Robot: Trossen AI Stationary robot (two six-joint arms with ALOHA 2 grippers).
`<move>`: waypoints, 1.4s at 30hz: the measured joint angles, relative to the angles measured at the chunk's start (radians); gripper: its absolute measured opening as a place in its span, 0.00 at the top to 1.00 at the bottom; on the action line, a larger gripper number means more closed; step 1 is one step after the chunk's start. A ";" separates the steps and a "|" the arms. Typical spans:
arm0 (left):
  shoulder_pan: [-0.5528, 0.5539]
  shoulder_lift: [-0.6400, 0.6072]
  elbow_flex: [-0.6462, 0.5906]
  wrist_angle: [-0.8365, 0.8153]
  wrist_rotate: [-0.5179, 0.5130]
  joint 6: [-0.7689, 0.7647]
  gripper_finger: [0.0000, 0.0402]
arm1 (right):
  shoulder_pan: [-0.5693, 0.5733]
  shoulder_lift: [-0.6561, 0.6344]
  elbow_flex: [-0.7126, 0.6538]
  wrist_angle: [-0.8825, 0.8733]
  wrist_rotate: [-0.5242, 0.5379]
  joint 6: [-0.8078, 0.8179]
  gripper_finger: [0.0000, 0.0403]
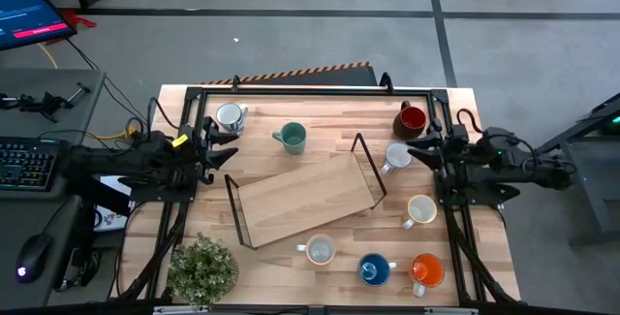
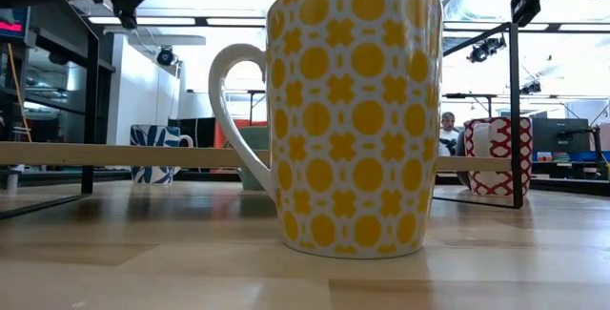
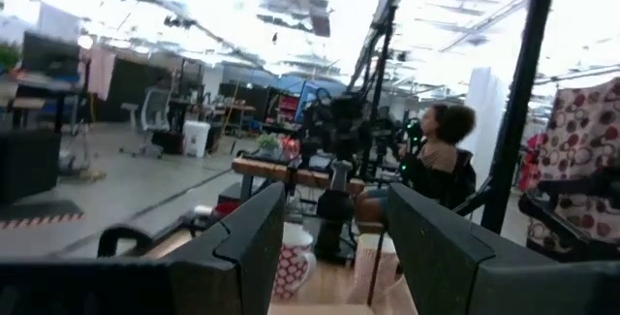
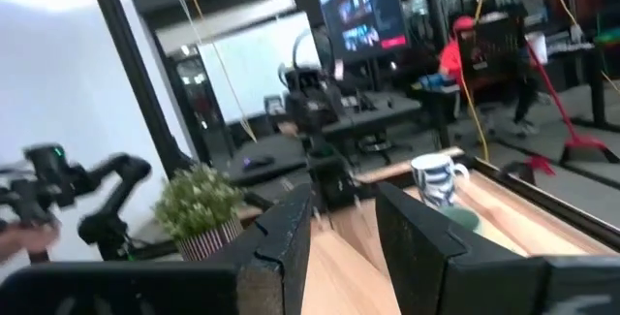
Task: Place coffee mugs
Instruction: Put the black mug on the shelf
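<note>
Wooden rack mid-surface; mugs scattered around. Left claw at 9 o'clock, right claw at 3, both open, empty. Risk: right claw knocking nearby grey mug.

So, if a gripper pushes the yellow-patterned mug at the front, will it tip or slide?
The yellow-patterned mug looks like rigid glazed ceramic with a wide flat base on the wooden table, so it would probably slide rather than tip. Its glaze may be slippery. The handle could make it turn.

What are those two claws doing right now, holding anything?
Left gripper: open, holding nothing.
Right gripper: open, holding nothing.
</note>
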 joint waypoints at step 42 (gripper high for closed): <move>0.000 0.181 0.300 -0.452 0.013 -0.051 0.57 | -0.236 0.688 0.660 -0.934 0.516 0.365 0.73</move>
